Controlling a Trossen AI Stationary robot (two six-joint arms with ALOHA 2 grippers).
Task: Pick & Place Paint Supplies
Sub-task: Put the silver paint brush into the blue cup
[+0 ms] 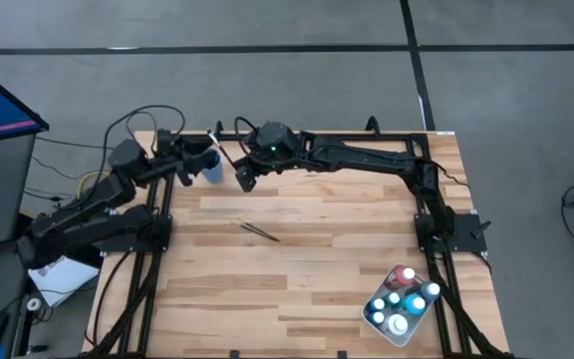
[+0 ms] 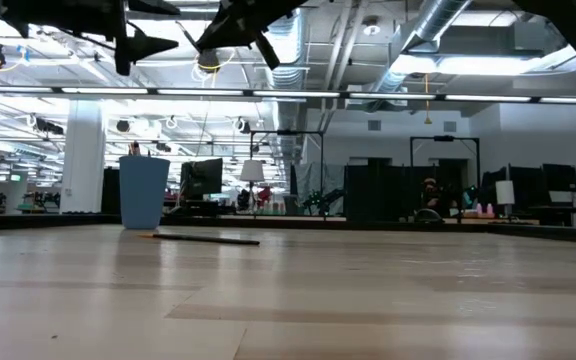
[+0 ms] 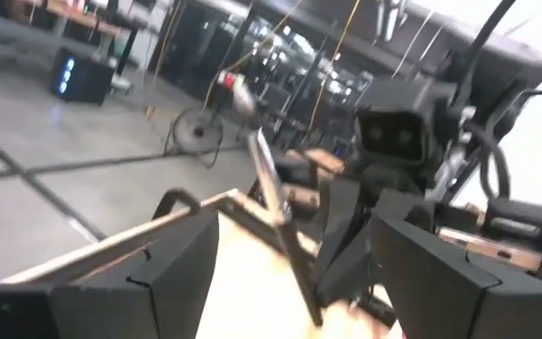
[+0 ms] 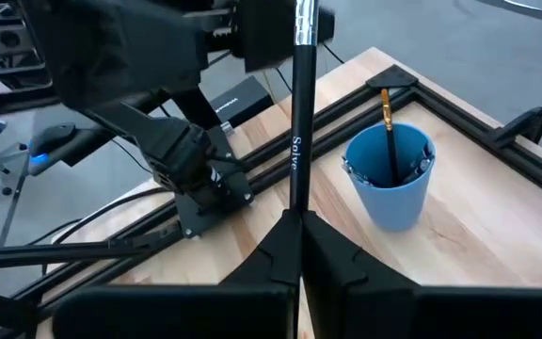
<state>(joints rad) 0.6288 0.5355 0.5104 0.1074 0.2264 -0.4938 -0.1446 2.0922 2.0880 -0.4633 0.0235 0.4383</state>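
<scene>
Two grippers meet near cup (image 1: 212, 166) at table's 11 o'clock. Right gripper (image 4: 297, 226) pinches brush (image 4: 301, 104) at a slant, long axis tilted. Left gripper (image 3: 294, 273) spread, brush between fingers. Spare brush (image 1: 260, 231) lies mid-table; bottles (image 1: 400, 299) in tray (image 1: 372, 317), 5 o'clock.

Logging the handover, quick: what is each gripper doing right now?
Left gripper: open, holding nothing, raised beside the blue cup.
Right gripper: shut on a paintbrush, slanted near the cup.
</scene>
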